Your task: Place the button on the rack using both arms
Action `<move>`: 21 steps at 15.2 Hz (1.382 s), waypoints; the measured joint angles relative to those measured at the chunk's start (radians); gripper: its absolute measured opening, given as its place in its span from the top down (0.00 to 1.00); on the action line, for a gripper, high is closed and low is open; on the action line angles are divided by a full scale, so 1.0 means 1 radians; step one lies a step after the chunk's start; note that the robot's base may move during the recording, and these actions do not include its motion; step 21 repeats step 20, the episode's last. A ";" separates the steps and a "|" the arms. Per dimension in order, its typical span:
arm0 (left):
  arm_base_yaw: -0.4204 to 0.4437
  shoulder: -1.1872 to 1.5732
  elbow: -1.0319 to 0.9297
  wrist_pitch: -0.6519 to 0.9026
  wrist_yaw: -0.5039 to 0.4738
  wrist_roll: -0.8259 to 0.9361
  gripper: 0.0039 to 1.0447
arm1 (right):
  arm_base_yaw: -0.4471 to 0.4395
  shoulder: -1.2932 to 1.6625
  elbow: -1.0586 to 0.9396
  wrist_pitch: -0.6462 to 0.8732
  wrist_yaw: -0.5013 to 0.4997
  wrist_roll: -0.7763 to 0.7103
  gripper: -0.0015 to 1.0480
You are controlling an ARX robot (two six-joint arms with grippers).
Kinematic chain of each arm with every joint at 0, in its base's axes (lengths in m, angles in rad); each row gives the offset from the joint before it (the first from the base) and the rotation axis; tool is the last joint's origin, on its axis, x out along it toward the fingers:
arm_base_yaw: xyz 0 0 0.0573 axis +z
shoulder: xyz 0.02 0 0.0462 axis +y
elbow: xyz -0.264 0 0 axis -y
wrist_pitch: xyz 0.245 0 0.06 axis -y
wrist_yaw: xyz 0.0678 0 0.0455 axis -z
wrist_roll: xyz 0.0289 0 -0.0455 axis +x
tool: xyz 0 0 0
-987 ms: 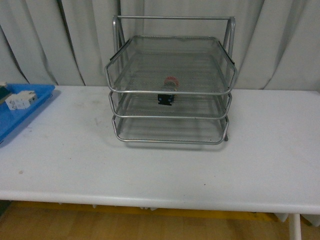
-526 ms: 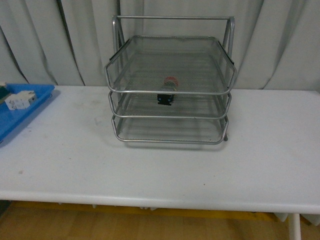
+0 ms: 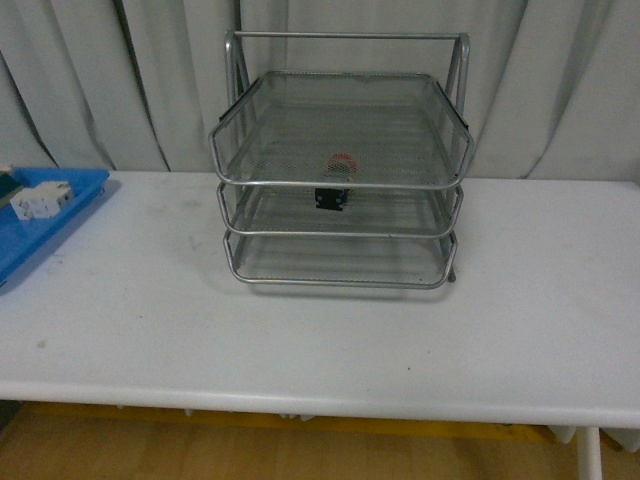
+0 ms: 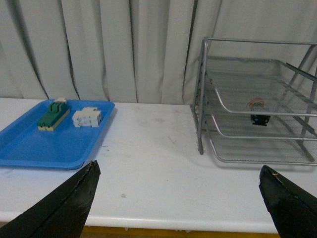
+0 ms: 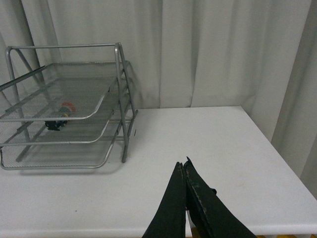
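Observation:
The silver wire-mesh rack (image 3: 340, 232) stands at the back middle of the white table (image 3: 320, 330). The button (image 3: 336, 184), red cap over a dark body, sits in the rack's middle tier, seen through the mesh. It also shows in the left wrist view (image 4: 257, 111) and the right wrist view (image 5: 58, 118). Neither arm shows in the front view. My left gripper (image 4: 179, 171) is open and empty, high over the table's front, far from the rack (image 4: 255, 106). My right gripper (image 5: 182, 165) is shut and empty, over the table to the right of the rack (image 5: 64, 109).
A flat blue tray (image 4: 54, 135) lies at the table's left end, holding a green-topped switch (image 4: 53, 114) and a white block (image 4: 87, 118). In the front view the tray (image 3: 60, 215) is cut by the frame's edge. Grey curtains hang behind the table.

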 joint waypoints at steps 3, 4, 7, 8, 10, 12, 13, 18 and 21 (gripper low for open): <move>0.000 0.000 0.000 0.000 0.000 0.000 0.06 | 0.000 -0.174 0.001 -0.193 0.000 0.000 0.98; 0.000 0.000 0.000 0.000 0.000 0.000 0.06 | 0.000 -0.174 0.001 -0.185 0.000 0.000 0.98; 0.000 0.000 0.000 0.000 0.000 0.000 0.06 | 0.000 -0.174 0.001 -0.185 0.000 -0.001 0.80; 0.000 0.000 0.000 0.000 0.000 0.000 0.06 | 0.000 -0.174 0.001 -0.185 0.000 -0.001 0.69; 0.000 0.000 0.000 0.000 0.000 0.000 0.06 | 0.000 -0.174 0.001 -0.185 0.000 -0.001 0.45; 0.000 0.000 0.000 0.000 0.000 0.000 0.06 | 0.000 -0.174 0.001 -0.185 0.000 -0.001 0.31; 0.000 0.000 0.000 0.000 0.000 0.000 0.06 | 0.000 -0.174 0.000 -0.185 0.000 -0.001 0.28; 0.000 0.000 0.000 0.000 0.000 0.000 0.06 | 0.000 -0.174 0.001 -0.185 0.000 -0.001 0.06; 0.000 0.000 0.000 0.000 0.000 0.000 0.06 | 0.000 -0.174 0.001 -0.185 0.000 -0.001 0.06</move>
